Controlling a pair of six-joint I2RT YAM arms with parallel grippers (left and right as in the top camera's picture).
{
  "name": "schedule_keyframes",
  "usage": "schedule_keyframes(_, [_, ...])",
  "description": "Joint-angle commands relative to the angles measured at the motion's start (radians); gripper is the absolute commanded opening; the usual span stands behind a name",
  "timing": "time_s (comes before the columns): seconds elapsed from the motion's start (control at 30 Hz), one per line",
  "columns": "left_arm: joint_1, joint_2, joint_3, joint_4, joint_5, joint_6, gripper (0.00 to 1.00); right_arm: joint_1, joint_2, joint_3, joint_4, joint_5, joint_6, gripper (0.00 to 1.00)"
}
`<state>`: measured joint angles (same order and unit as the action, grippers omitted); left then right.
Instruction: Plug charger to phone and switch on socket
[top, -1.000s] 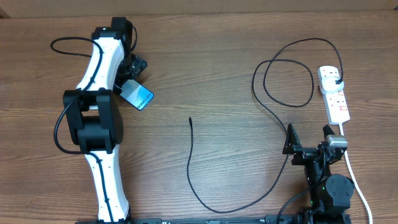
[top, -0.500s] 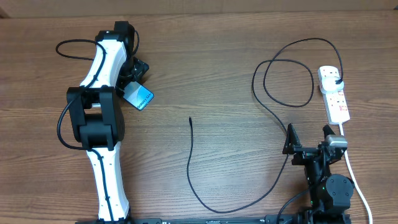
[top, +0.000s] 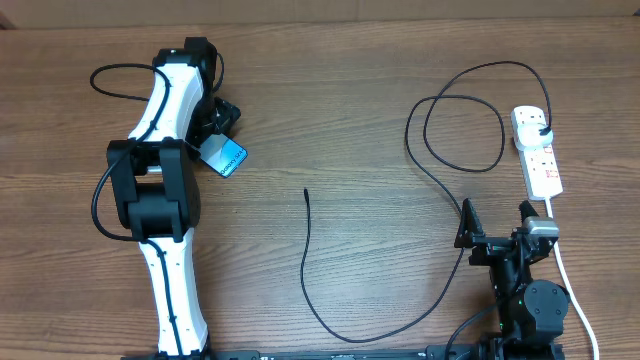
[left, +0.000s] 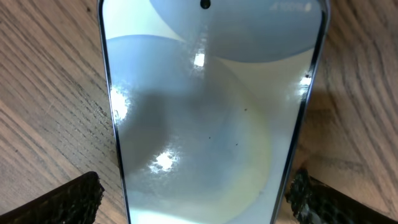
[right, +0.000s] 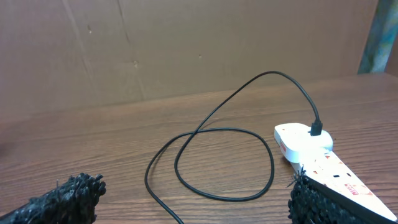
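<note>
The phone (top: 228, 158) lies flat on the table at the far left, its light blue screen up. My left gripper (top: 209, 138) stands open over its far end. In the left wrist view the phone (left: 205, 112) fills the space between the fingers (left: 71, 199), with a small gap to each edge. The charger cable (top: 308, 260) has its free tip mid-table, curves along the front and loops back to its black plug (top: 541, 125) in the socket (top: 540, 160) at the far right. My right gripper (top: 496, 222) is open and holds nothing, near the front right. Cable loop (right: 224, 134) and socket (right: 323, 155) lie ahead of it.
The socket's white cord (top: 572, 290) runs down the right side past my right arm. A brown cardboard wall (right: 186, 43) stands behind the table's far edge. The left arm's own black cable (top: 110, 75) arcs out at the far left.
My left arm has shifted slightly at the phone. The phone, the charger cable and the right arm have not moved.
</note>
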<state>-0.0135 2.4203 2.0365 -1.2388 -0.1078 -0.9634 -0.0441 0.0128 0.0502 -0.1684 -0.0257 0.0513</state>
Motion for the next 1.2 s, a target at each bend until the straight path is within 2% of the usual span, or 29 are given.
schedule_keyframes(0.0, [-0.007, 0.015, -0.008, -0.022, 0.0, -0.01, 1.0, 0.006, -0.009, -0.006, 0.006, 0.006, -0.006, 1.0])
schedule_keyframes(0.17, [-0.007, 0.015, -0.008, -0.034, -0.014, -0.015, 1.0, 0.006, -0.009, -0.006, 0.005, 0.006, -0.006, 1.0])
schedule_keyframes(0.4, [-0.008, 0.015, -0.015, -0.035, -0.038, -0.1, 1.0, 0.006, -0.009, -0.006, 0.006, 0.006, -0.006, 1.0])
schedule_keyframes(1.17, [-0.008, 0.015, -0.166, 0.135, -0.037, -0.099, 1.0, 0.006, -0.009, -0.006, 0.006, 0.006, -0.006, 1.0])
